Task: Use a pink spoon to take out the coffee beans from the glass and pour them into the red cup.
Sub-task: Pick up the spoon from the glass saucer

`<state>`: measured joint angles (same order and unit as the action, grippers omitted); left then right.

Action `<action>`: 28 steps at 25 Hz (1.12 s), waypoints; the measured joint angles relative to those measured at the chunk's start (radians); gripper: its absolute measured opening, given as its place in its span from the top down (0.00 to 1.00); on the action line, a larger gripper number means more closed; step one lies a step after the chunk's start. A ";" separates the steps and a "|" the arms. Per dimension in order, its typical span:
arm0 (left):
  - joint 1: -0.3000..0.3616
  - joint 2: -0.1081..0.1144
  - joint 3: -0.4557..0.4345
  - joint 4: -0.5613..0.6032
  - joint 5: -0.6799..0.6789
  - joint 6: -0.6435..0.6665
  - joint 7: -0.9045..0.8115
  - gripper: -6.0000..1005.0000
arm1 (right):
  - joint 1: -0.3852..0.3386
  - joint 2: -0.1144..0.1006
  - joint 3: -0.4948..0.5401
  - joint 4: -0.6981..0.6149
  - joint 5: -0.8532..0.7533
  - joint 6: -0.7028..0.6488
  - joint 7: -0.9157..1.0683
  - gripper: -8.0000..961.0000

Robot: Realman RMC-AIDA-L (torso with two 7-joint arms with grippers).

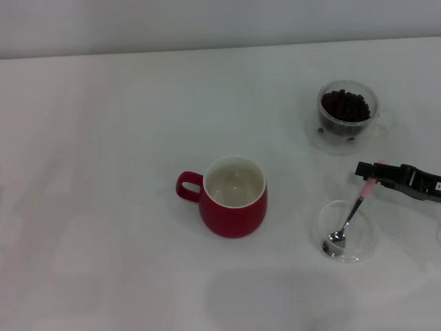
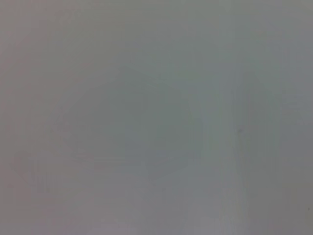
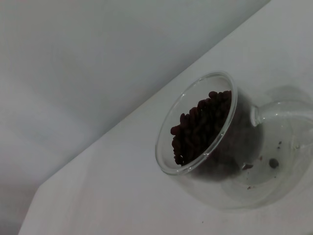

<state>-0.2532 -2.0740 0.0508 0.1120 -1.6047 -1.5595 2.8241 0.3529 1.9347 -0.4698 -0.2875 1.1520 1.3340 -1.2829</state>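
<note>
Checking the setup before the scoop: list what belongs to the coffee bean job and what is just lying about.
Belongs to the job:
- pink spoon, handle at the right gripper, bowl in the dish
- coffee beans
- glass holding them
- red cup

Just lying about:
- shallow clear dish under the spoon bowl
- white table

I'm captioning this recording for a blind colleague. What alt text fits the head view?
The right gripper reaches in from the right edge and has its open fingers around the handle of the pink spoon, its bowl resting in a shallow clear dish. A red cup, empty, stands mid-table, and the glass of coffee beans sits behind the dish.
</note>
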 joint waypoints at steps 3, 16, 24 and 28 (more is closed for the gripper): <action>0.001 -0.001 0.001 0.000 0.000 0.000 0.000 0.52 | 0.000 0.000 -0.009 -0.001 -0.001 -0.002 -0.001 0.63; 0.000 -0.002 0.000 0.000 0.000 0.001 0.000 0.52 | 0.008 0.001 -0.011 0.001 -0.002 -0.004 -0.001 0.78; 0.001 -0.005 0.000 -0.005 0.000 0.001 0.000 0.52 | 0.019 -0.001 -0.027 -0.002 -0.003 -0.012 0.000 0.78; 0.002 -0.005 0.000 -0.006 0.000 0.001 0.000 0.52 | 0.031 -0.003 -0.053 0.001 -0.007 -0.034 0.006 0.78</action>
<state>-0.2516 -2.0786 0.0506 0.1058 -1.6045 -1.5584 2.8241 0.3842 1.9320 -0.5227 -0.2870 1.1451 1.2998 -1.2764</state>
